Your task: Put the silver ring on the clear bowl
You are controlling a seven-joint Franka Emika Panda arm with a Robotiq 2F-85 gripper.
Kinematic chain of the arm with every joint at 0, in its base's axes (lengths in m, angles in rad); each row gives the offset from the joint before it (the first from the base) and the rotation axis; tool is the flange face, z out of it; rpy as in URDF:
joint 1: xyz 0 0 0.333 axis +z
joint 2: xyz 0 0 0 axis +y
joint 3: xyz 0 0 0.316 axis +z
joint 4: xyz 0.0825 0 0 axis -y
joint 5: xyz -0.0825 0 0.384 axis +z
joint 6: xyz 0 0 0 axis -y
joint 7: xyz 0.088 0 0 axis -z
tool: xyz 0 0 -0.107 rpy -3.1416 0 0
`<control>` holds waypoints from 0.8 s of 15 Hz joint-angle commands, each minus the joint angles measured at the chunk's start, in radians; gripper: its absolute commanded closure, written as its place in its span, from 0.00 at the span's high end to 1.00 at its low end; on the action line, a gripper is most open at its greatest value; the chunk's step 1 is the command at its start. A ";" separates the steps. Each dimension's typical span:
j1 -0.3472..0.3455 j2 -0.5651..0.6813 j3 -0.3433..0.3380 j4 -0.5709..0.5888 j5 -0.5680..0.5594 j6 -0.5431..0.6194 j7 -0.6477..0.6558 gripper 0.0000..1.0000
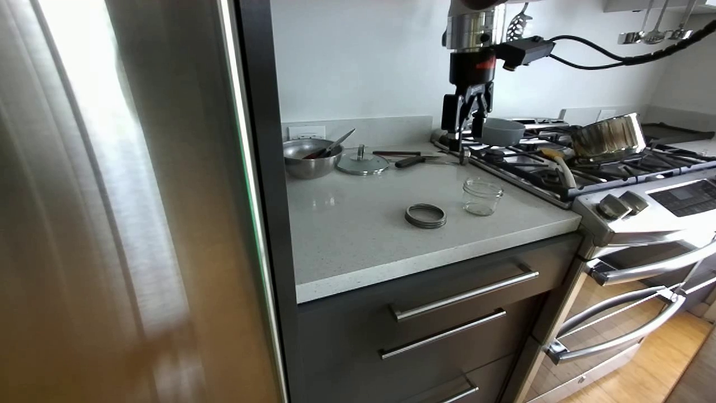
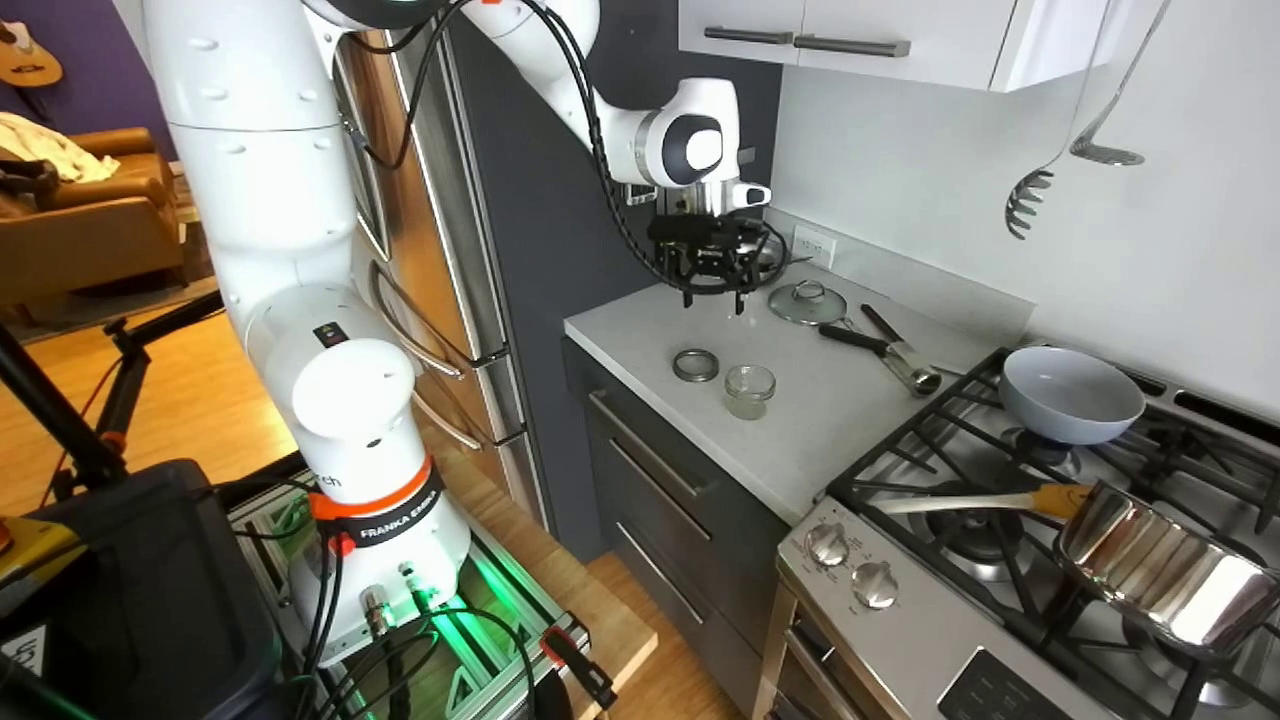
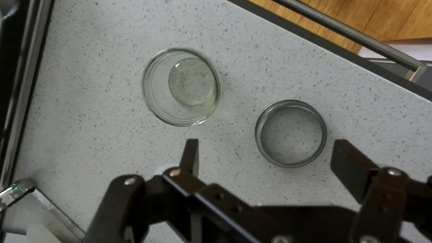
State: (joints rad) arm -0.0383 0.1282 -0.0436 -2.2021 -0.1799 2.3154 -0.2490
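Observation:
The silver ring (image 1: 425, 224) lies flat on the pale countertop in both exterior views. Beside it, on the stove side, the clear bowl (image 1: 483, 197) stands upright with its mouth up. A gap of bare counter separates the two. My gripper (image 2: 714, 303) hangs in the air above the counter, pointing down, and touches neither. In the wrist view its jaws (image 3: 266, 140) stand wide apart with nothing between them. There the silver ring (image 3: 292, 164) appears just beyond the fingertips, nearer the right one, and the clear bowl (image 3: 181, 88) sits up and to the left.
Against the wall are a steel bowl (image 1: 311, 168) with a utensil inside, a glass lid (image 1: 362, 164) and dark-handled utensils (image 1: 411, 162). The stove bears a grey bowl (image 2: 1070, 395), a spatula (image 2: 960, 502) and a tilted steel pot (image 2: 1165, 570). A refrigerator (image 1: 140, 224) borders the counter.

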 commanded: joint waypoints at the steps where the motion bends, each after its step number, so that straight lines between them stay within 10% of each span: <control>1: -0.020 0.062 0.012 0.043 0.048 0.017 -0.140 1.00; 12: -0.058 0.291 0.059 0.219 0.084 0.023 -0.350 1.00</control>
State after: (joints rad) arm -0.0681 0.3460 -0.0150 -2.0409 -0.1045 2.3283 -0.5359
